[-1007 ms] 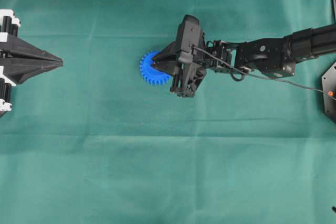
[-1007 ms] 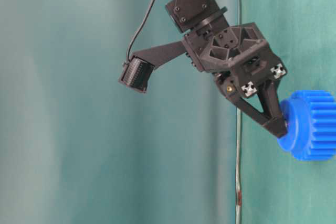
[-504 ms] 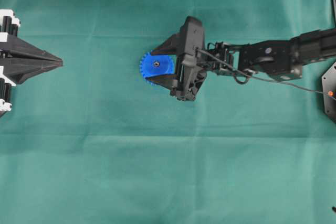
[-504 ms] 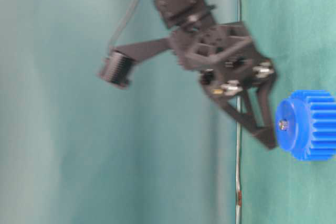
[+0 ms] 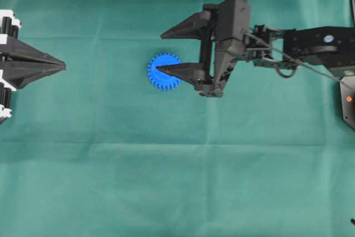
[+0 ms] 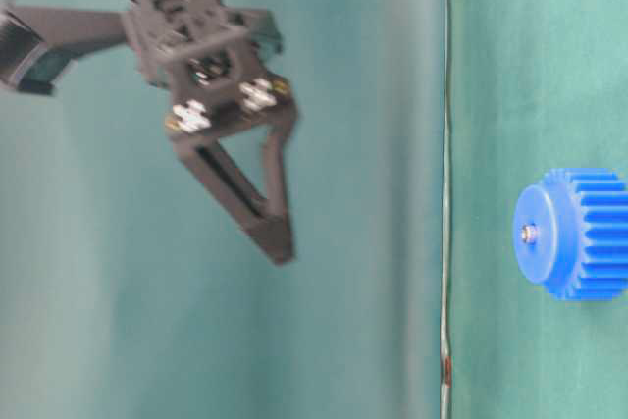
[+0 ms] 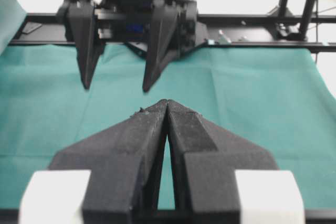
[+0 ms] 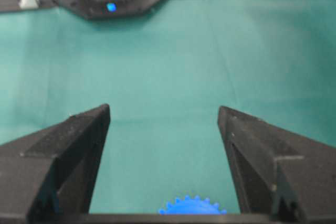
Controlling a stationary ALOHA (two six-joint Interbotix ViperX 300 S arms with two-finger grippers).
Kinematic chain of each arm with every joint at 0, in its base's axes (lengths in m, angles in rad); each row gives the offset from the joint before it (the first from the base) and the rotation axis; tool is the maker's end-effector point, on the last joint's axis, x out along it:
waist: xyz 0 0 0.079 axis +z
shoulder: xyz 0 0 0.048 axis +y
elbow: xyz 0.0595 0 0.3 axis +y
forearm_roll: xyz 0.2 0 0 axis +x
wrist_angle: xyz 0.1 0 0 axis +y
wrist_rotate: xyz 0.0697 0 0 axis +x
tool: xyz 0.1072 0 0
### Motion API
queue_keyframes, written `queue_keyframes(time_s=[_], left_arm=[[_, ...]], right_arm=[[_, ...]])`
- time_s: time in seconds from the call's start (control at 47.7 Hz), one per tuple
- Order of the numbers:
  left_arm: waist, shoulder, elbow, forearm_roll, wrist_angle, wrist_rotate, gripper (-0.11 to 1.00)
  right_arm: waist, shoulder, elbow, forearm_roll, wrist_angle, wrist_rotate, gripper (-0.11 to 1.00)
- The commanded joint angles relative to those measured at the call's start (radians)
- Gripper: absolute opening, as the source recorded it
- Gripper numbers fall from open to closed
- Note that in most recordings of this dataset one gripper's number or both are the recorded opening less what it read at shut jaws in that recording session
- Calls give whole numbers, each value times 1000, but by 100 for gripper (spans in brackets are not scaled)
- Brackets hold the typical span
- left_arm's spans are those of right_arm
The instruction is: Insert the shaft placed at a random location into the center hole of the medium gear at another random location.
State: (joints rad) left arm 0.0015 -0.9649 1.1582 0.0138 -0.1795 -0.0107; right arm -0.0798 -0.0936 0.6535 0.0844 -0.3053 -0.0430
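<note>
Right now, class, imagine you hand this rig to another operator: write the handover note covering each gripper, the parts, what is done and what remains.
Right gripper: open, empty, lifted clear of the gear.
Left gripper: shut, empty, parked at the left edge of the cloth.
Medium gear: flat on the green cloth.
Shaft: sitting in the center hole, its silver tip showing at the hub.
Done: insertion and release.
Left: apparently only retracting the right arm; how deep the shaft sits cannot be told.

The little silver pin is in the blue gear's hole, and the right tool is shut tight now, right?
Not quite. The right tool is wide open, as the overhead view shows. The rest holds: the table-level view shows the silver pin sitting in the hole of the blue gear.
</note>
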Motion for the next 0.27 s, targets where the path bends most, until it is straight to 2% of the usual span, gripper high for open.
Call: queue_keyframes(time_s=[0.0, 0.252], left_arm=[[0, 5, -26, 3, -5, 0, 0], [-2, 5, -25, 3, 0, -2, 0]], right_arm=[[3, -61, 3, -2, 8, -14, 83], [3, -160, 98, 2, 8, -9, 83]])
